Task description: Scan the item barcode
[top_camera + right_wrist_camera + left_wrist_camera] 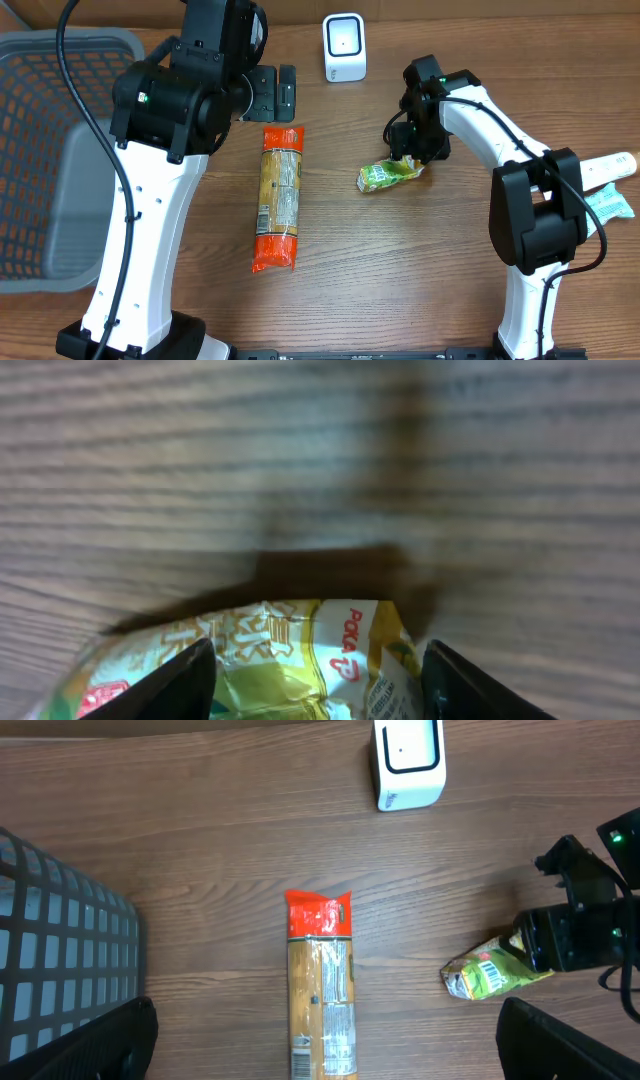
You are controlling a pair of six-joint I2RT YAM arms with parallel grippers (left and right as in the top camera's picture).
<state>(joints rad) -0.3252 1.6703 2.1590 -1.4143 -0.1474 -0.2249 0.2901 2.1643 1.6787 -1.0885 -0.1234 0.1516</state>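
R gripper [410, 158] jaws part-open astride green packet [386, 176]; scanner [344, 47] behind, noodle pack [279, 200] left; L gripper [272, 93] wide.

- Bare table [330, 230] between long packet [279, 196] and green packet [390, 173]: open passage.
- Basket [60, 150] walls off the left side.
- Scanner [344, 47] stands at the far edge, clear table before it.

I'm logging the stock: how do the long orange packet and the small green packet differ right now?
The orange packet is long and flat; the green packet is short and crumpled. The orange packet lies straight, pointing away from the robot; the green packet lies slanted across. No claw is at the orange packet, while the right claw straddles the green packet's end. Both lie on the wooden table.
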